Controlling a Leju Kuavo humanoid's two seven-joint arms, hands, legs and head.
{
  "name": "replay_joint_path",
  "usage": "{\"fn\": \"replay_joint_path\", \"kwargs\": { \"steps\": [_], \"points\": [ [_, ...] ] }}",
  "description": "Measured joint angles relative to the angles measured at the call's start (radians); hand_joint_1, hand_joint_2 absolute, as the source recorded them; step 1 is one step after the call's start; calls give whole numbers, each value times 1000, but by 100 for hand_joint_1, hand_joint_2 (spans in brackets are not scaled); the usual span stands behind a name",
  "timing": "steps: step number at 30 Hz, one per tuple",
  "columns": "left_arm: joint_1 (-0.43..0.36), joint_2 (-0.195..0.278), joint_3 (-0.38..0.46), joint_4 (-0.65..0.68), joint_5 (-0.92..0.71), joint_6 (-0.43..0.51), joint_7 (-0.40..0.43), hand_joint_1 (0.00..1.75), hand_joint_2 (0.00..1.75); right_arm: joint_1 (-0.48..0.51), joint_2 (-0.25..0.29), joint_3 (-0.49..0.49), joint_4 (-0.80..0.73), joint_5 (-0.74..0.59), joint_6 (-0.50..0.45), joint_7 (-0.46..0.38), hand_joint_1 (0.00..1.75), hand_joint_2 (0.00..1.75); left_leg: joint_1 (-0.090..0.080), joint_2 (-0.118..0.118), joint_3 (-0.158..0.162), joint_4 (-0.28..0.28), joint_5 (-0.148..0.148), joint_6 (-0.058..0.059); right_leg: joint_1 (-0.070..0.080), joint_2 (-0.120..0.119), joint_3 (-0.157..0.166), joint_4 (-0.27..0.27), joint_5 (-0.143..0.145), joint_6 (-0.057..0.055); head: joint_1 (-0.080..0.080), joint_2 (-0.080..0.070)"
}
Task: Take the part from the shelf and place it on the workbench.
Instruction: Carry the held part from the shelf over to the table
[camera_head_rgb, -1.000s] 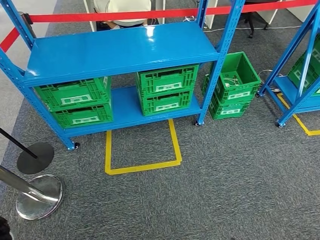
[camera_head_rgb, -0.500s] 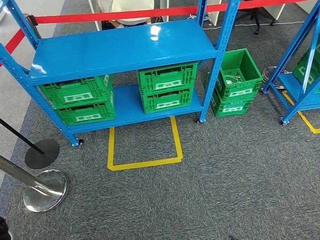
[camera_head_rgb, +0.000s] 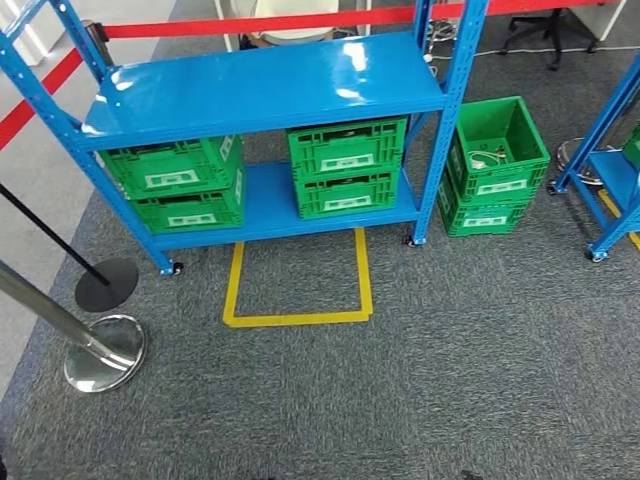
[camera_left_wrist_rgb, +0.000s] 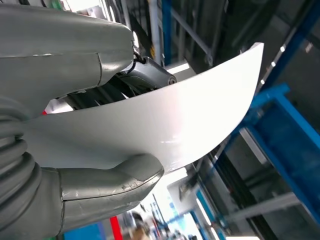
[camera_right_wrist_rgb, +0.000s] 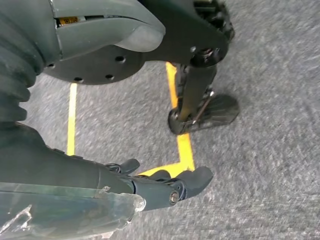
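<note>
Blue metal makes up the shelf (camera_head_rgb: 264, 90) that stands far ahead on grey carpet (camera_head_rgb: 453, 370). Its top board is shiny and bare. On the low board sit two stacks of green crates (camera_head_rgb: 181, 183), one at the left and one at the right (camera_head_rgb: 346, 165). Another stack of green crates (camera_head_rgb: 494, 165) stands on the floor just right of the shelf, and its top crate holds some small pale bits. Yellow tape (camera_head_rgb: 298, 318) marks a square on the carpet in front of the shelf. Near left, a shiny round post base (camera_head_rgb: 104, 352) and a dark flat base (camera_head_rgb: 106, 284) stand in the way. A red belt (camera_head_rgb: 249, 24) runs behind the shelf. The left robot hand (camera_left_wrist_rgb: 75, 165) grasps a curved white part (camera_left_wrist_rgb: 170, 120), thumb on one side, fingers on the other. The right robot hand (camera_right_wrist_rgb: 113, 170) hangs over the carpet, grasping nothing, fingers loose.
</note>
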Motion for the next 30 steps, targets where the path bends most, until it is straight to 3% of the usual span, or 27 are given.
{"fn": "replay_joint_path", "kwargs": {
  "steps": [1, 2, 4, 5, 7, 8, 9, 10, 12, 14, 15, 16, 17, 19, 21, 22, 23, 25, 27, 29, 30],
  "points": [
    [0, 0, 0, 0, -5, 5, 0, 175, 175, 1, 0, 0, 0, 0, 0, 1, 0, 175, -9, 1, -11, 37, -11, 11, 7, -14, -3, 0, 1, -2, -1, 0],
    [0, -1, 0, 0, -7, 9, 0, 175, 175, 2, 0, 0, 0, 0, 0, 1, 0, 175, -18, 2, -1, 34, -4, 23, 13, -27, -4, 0, 1, -3, -1, 0],
    [-1, -1, 0, 0, -4, 19, 0, 175, 175, 0, 0, 0, 0, 0, 1, -2, 0, 175, -39, 22, 69, -72, 43, 54, 22, -51, -3, 0, 1, -5, -1, 0],
    [-3, -1, 0, 0, 0, 24, 0, 175, 175, -1, 0, 0, 0, -1, 1, -6, 0, 175, -52, 48, 108, -138, 60, 67, 27, -62, -3, 0, -1, -4, -1, 0],
    [-9, -1, -1, -1, 13, 31, 0, 175, 175, -2, -1, 1, 0, -2, 1, -14, 0, 175, -68, 83, 150, -217, 73, 74, 34, -83, -1, 0, -3, -2, 1, 0],
    [-12, -2, -1, -1, 18, 32, 0, 175, 175, -3, -2, 1, 0, -2, 2, -19, 0, 175, -71, 84, 151, -226, 71, 71, 36, -94, 1, -1, -4, 0, 1, 0],
    [-13, -2, -1, -1, 21, 33, 0, 175, 175, -4, -2, 1, 0, -2, 2, -22, 0, 175, -70, 70, 148, -228, 75, 68, 36, -106, 4, -4, -5, 3, 1, 0],
    [-13, -3, -1, -1, 22, 35, 0, 175, 175, -6, -3, 1, 0, -2, 2, -25, 0, 175, -68, 57, 147, -231, 77, 70, 35, -102, 4, -1, -9, 8, 1, 0],
    [-16, -6, -1, -1, 22, 35, 0, 175, 175, -8, -4, 1, 0, -3, 3, -30, 0, 175, -61, 32, 147, -236, 84, 77, 33, -52, -15, 48, -43, 19, 4, 0],
    [-20, -8, -1, 0, 22, 35, 0, 175, 175, -6, -5, 1, 0, -3, 3, -32, 0, 175, -58, 9, 144, -236, 88, 82, 31, 5, -70, 169, -105, 25, 6, 0],
    [-21, -10, -1, 0, 22, 35, 0, 175, 175, -4, -5, 2, 0, -3, 4, -32, 0, 175, -58, -5, 142, -236, 90, 84, 32, 16, -100, 231, -129, 25, 7, 0],
    [-21, -11, -1, 0, 22, 35, 0, 175, 175, -2, -5, 2, 0, -3, 4, -32, 0, 175, -59, -20, 140, -236, 91, 85, 32, 20, -119, 268, -136, 24, 6, 0],
    [-21, -11, -1, 0, 21, 35, 0, 175, 175, 0, -5, 2, 0, -3, 4, -32, 0, 175, -60, -35, 140, -236, 93, 86, 33, 22, -121, 268, -122, 22, 7, 0],
    [-22, -12, -1, 0, 18, 38, 0, 175, 175, 1, -6, 2, 0, -1, 4, -31, 0, 175, -60, -67, 140, -236, 96, 83, 33, 44, -72, 156, -50, 13, 7, 0],
    [-24, -12, -2, 0, 16, 48, 0, 175, 175, 0, -10, 3, 0, 1, 4, -27, 0, 175, -59, -92, 138, -235, 99, 77, 31, 99, -12, 26, -3, 1, 6, 0],
    [-25, -12, -3, 0, 19, 53, 0, 175, 175, 0, -11, 4, 0, 3, 3, -23, 0, 175, -57, -103, 135, -234, 101, 71, 31, 117, 3, -8, 3, -2, 5, 0],
    [-25, -12, -3, 0, 23, 56, 0, 175, 175, -1, -12, 6, 0, 5, 3, -18, 0, 175, -55, -113, 132, -235, 105, 64, 32, 122, 9, -19, 1, -6, 5, 0],
    [-21, -13, -4, -1, 32, 53, 0, 175, 175, -2, -11, 10, 0, 8, 3, -9, 0, 175, -53, -131, 126, -239, 112, 51, 31, 94, 18, -30, 10, -13, 5, 0],
    [-17, -12, -4, -2, 35, 45, 0, 175, 175, 0, -11, 13, 0, 10, 3, 1, 0, 175, -56, -90, 107, -209, 88, 40, 24, 64, 25, -45, 21, -23, -2, 0],
    [-16, -12, -4, -2, 34, 40, 0, 175, 175, 3, -13, 17, 0, 10, 4, 13, 0, 175, -54, -25, 57, -105, 26, 29, 22, 33, 27, -53, 25, -28, -10, 0],
    [-13, -11, -4, -2, 31, 39, 0, 175, 175, 6, -13, 19, 0, 10, 4, 18, 0, 175, -50, -12, 28, -42, -2, 22, 21, 17, 28, -55, 26, -29, -11, 0]
  ]
}}
